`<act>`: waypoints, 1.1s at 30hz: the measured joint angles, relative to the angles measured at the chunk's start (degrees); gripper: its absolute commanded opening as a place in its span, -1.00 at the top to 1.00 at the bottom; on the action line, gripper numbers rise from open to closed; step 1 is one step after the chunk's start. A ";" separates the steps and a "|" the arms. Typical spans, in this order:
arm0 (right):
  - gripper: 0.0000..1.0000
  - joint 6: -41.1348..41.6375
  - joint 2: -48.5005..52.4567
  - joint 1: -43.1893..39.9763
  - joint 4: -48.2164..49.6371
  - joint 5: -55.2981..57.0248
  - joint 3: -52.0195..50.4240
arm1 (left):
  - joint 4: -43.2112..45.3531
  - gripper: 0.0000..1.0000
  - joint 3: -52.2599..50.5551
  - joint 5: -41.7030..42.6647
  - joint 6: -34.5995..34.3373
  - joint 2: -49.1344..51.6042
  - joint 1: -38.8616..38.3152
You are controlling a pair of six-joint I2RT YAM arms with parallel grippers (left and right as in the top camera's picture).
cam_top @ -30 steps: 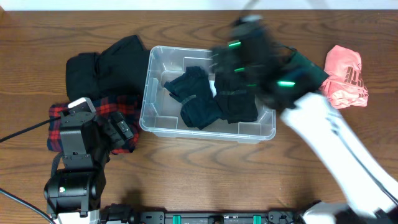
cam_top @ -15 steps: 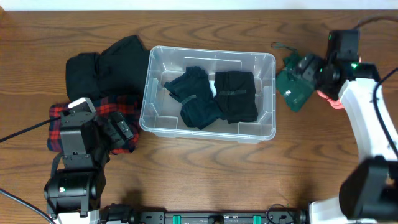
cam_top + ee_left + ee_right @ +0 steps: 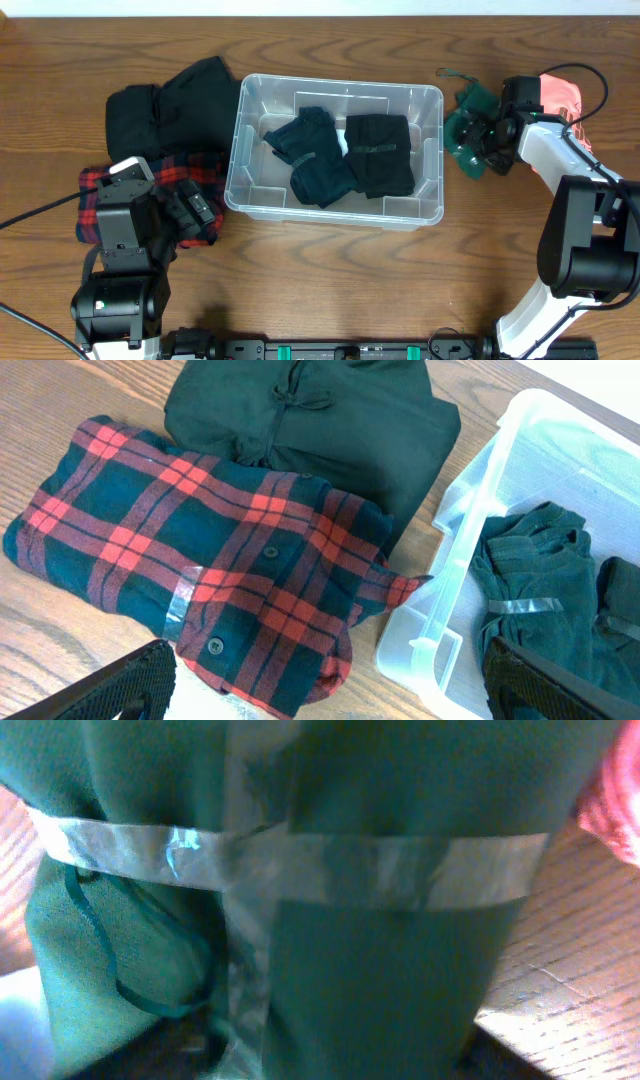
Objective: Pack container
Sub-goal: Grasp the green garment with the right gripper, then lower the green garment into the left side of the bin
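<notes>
The clear container (image 3: pixel 236 150) stands mid-table and holds a dark teal garment (image 3: pixel 315 155) and a black folded garment (image 3: pixel 380 152). My right gripper (image 3: pixel 488 132) is down on a taped green bundle (image 3: pixel 462 140) just right of the container. In the right wrist view the green bundle (image 3: pixel 330 910) fills the frame, and dark finger shapes flank it at the bottom, so the gripper (image 3: pixel 335 1055) looks open around it. My left gripper (image 3: pixel 330 700) is open and empty, over the edge of a red plaid shirt (image 3: pixel 200 560) next to the container's corner (image 3: pixel 450 560).
A black garment (image 3: pixel 170 100) lies left of the container, also in the left wrist view (image 3: pixel 320 420). The plaid shirt (image 3: pixel 100 195) lies below it. A pink garment (image 3: pixel 565 95) lies behind the right arm at the far right.
My right arm swung from over the container to the right side and came down onto the green bundle. The left arm has not moved.
</notes>
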 measured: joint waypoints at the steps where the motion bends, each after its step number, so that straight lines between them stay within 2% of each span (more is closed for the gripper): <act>1: 0.56 -0.17 0.02 -0.02 0.00 -0.07 0.00 | 0.00 -0.96 0.00 0.00 0.00 0.00 0.00; 2: 0.79 -0.48 0.00 -0.09 0.02 -0.02 0.04 | 0.00 -0.96 0.00 0.00 0.00 0.00 0.00; 4: 0.95 -1.27 -0.33 -0.22 0.00 -0.17 0.33 | 0.00 -0.96 0.00 0.00 0.00 0.00 0.00; 11: 0.95 -3.87 -6.56 -0.20 -2.14 -0.17 0.35 | 0.00 -0.96 0.00 0.02 0.00 0.00 0.00; 20: 0.95 -5.75 -33.03 2.86 -1.90 0.33 3.76 | -0.02 -0.96 0.00 0.00 0.00 0.00 0.00; 25: 0.96 -5.88 -38.36 12.15 -3.39 0.42 4.87 | -0.02 -0.96 0.00 0.00 0.00 0.00 0.00; 29: 0.96 -5.38 -34.12 23.39 -3.52 0.55 4.76 | 0.00 -0.96 0.00 0.02 0.00 0.00 -0.02; 33: 0.96 -3.61 -27.65 33.20 0.44 0.66 4.52 | 0.02 -0.96 0.00 0.00 0.00 0.00 0.00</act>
